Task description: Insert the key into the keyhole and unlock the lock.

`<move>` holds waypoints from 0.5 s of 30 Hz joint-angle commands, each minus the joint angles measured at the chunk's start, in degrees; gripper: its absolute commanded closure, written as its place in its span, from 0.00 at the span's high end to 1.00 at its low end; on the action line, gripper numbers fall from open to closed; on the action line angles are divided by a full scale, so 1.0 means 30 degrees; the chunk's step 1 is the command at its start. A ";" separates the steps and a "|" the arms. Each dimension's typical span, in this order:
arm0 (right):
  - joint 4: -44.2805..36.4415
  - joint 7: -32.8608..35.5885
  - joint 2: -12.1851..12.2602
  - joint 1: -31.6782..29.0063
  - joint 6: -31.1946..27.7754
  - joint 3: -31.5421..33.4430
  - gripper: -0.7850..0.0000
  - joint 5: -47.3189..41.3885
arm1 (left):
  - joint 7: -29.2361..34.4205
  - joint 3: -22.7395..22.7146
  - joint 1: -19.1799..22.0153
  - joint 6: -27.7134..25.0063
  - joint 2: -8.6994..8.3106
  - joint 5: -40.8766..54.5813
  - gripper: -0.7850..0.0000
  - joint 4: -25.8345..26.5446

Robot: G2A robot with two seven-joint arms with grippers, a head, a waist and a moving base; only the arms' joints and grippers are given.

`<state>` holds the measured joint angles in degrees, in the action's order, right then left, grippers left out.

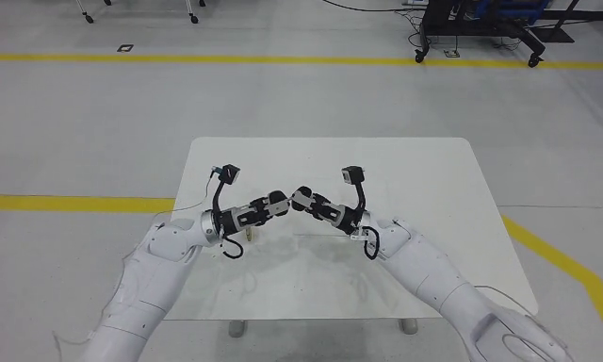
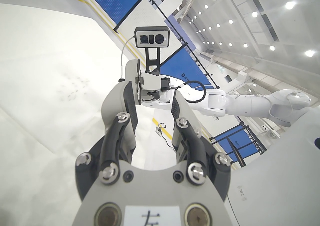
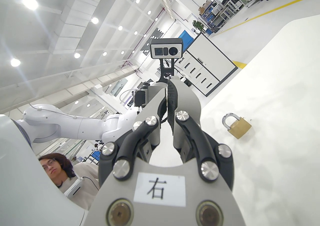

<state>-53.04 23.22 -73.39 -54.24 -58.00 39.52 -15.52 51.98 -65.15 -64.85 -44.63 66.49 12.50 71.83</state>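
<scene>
Both arms meet over the mid table (image 1: pixel 424 173), claws tip to tip and pointing at each other, not down. Left claw (image 2: pixel 153 108) is partly open and closing w/ nothing in it; through the gap I look straight at the other arm's tip. Right claw (image 3: pixel 168 94) has its pads pressed together, and from the left wrist cam a thin flat metal piece sticks out at that tip. I take it for the key (image 2: pixel 137 79), pinched there, though I can't see the blade. The padlock (image 3: pixel 238 128) lies flat on the table w/ shackle seated, apart from both claws. From above it's the small brass spot (image 1: pixel 249 235) under the left forearm, on the robot's side of the left claw (image 1: pixel 280 201) and further from the right claw (image 1: pixel 303 196). So the lock sits below and behind the left claw, which is the nearer arm but faces the wrong way. From the right wrist cam the shackle end looks nearer that claw than the body end. So the keyhole end prob. faces away from it, and I can't see the keyhole itself. My read: next move doesn't hinge on that. The left has to close on the key at the right claw's tip and take it over, then the right lets go.
</scene>
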 commanded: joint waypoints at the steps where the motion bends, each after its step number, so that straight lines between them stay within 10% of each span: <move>1: 0.0083 0.0080 -0.0076 -0.0004 0.0000 0.0079 0.00 0.0007 | -0.0057 0.0046 0.0021 0.0033 -0.0012 -0.0039 0.31 -0.0017; 15: 0.0089 0.0797 -0.0454 -0.0279 0.0000 0.0797 0.00 0.0396 | -0.0228 0.0154 0.0191 0.0780 -0.0110 0.0374 0.15 -0.0273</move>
<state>-52.72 25.55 -74.71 -55.01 -58.00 41.75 -14.50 51.33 -64.69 -64.31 -42.36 66.18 13.61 71.09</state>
